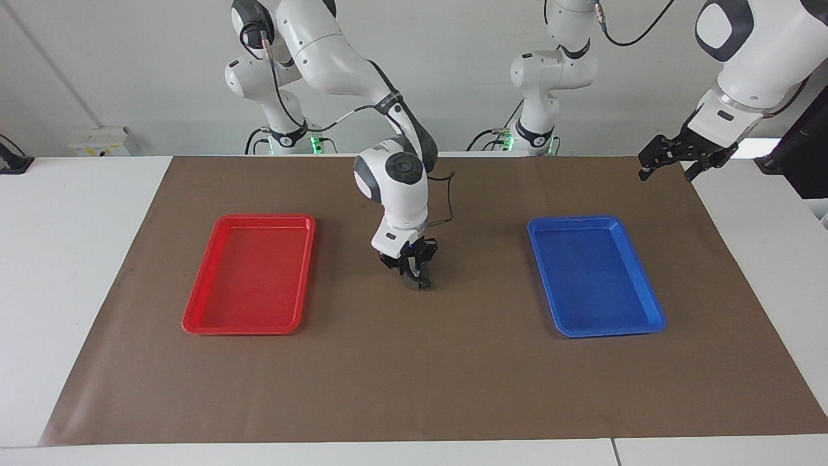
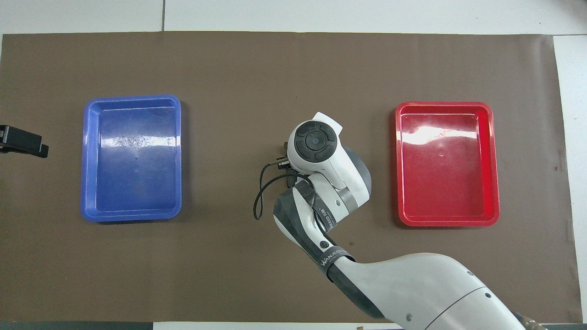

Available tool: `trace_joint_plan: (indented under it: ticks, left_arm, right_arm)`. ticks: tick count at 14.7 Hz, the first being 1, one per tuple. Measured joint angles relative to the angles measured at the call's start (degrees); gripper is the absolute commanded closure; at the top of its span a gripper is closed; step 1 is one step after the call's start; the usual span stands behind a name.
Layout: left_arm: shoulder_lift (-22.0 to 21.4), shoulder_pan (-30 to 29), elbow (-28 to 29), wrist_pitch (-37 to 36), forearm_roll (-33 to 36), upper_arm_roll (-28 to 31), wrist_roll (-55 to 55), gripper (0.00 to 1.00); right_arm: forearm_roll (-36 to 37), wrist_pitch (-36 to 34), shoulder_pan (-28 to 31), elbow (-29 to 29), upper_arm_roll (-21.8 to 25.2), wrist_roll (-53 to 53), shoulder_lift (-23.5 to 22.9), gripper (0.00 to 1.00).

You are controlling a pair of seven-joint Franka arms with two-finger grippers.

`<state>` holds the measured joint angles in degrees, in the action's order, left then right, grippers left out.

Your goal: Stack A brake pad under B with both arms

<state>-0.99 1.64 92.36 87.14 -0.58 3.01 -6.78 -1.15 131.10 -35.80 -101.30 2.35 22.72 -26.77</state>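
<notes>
- Right gripper point(image 1: 417, 279), low on the brown mat point(image 1: 414, 375) between red tray point(image 1: 249, 275) and blue tray point(image 1: 592, 275), jaws clenched on a dark piece point(image 1: 420, 285); which pad, cannot tell.
- Left gripper point(image 1: 673, 158) waits raised at the worktop's edge, jaws released.

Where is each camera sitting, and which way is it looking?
Facing view: high across the table, looking at the robots; both arms show, right gripper low over the brown mat, left gripper waiting raised.
Overhead view: above the robots' end, looking steeply down; right arm shows.
Both share the red tray and blue tray.
</notes>
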Motion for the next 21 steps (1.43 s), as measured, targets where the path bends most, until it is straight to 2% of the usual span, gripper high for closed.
trace_joint_plan:
  ticks: [7,10,15,18,21]
  left_arm:
    - [0.0,0.0,0.0,0.0,0.0,0.0,0.0,0.0]
    - [0.0,0.0,0.0,0.0,0.0,0.0,0.0,0.0]
    - [0.0,0.0,0.0,0.0,0.0,0.0,0.0,0.0]
    - [0.0,0.0,0.0,0.0,0.0,0.0,0.0,0.0]
    - [0.0,0.0,0.0,0.0,0.0,0.0,0.0,0.0]
  right_arm:
    - [0.02,1.0,0.0,-0.32,0.01,1.35,0.25,0.0]
    - [0.09,-1.65,1.19,0.36,1.02,1.94,3.05,0.0]
    - [0.28,-10.52,15.36,0.63,1.39,-1.11,13.64,0.0]
    - [0.28,-13.56,23.24,0.5,1.39,-4.94,16.36,0.0]
    - [0.28,-19.14,27.32,0.57,1.34,-6.81,18.79,0.0]
